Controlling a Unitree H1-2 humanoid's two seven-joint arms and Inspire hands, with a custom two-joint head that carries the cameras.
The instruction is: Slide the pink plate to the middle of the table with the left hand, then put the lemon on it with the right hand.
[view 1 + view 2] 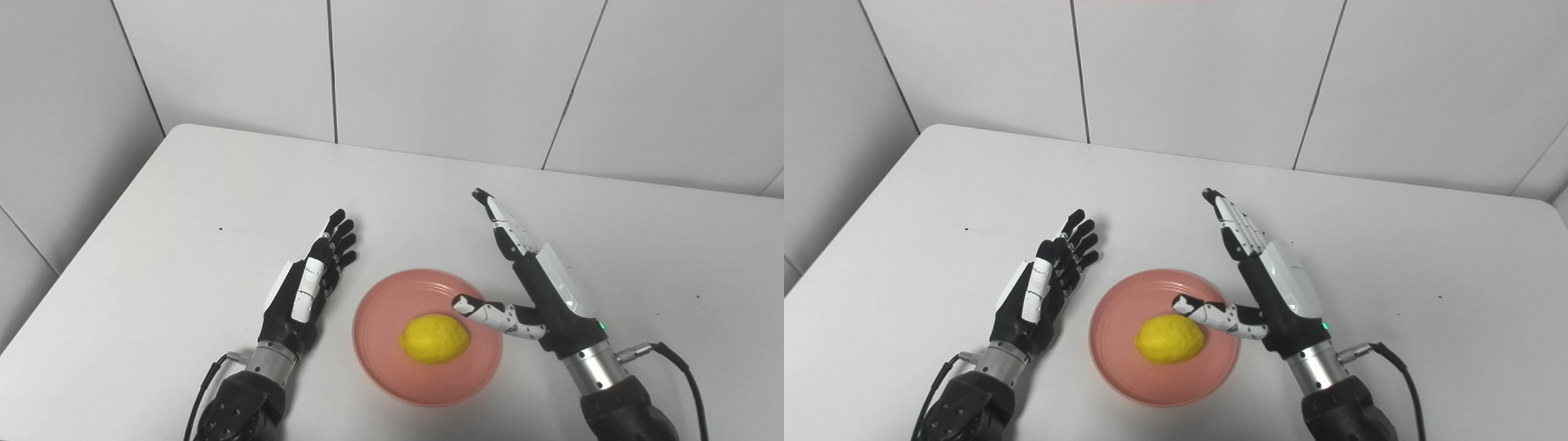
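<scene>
A pink plate (392, 373) lies on the white table near its front middle. A yellow lemon (433, 339) rests on the plate. My right hand (531, 288) is open just right of the plate, fingers stretched out and away, thumb reaching over the plate's rim close to the lemon; I cannot tell if it touches. My left hand (309, 285) is open and empty, on edge just left of the plate, fingers pointing away. Both also show in the right eye view: plate (1127, 380), lemon (1168, 339).
The white table (184, 202) ends at a tiled wall behind and has its left edge running diagonally. Cables trail from both wrists near the front edge.
</scene>
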